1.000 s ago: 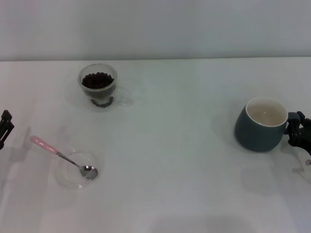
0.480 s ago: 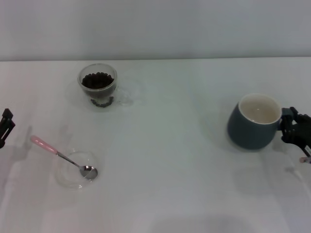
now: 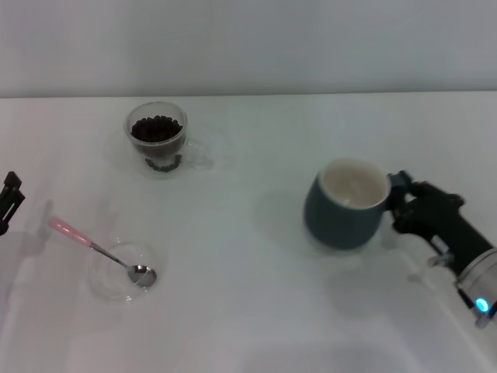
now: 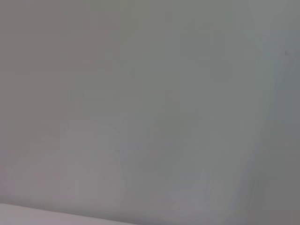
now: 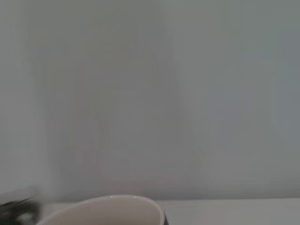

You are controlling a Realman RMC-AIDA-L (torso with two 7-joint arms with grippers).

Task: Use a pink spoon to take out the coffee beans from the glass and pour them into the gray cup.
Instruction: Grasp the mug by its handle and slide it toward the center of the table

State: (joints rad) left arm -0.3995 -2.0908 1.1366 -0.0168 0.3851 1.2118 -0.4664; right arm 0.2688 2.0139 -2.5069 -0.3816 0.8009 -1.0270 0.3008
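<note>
Sliding left since before, right gripper [image 3: 397, 203] holds gray cup [image 3: 343, 205].

The rounded dark blue-gray ceramic cup [image 3: 345, 203] has its loop handle pinched between the black right gripper's fingers. In the right wrist view only the cup's cream rim [image 5: 105, 212] shows, cut by the frame's edge. The black left gripper [image 3: 8, 200] is cut by the picture's edge.
</note>
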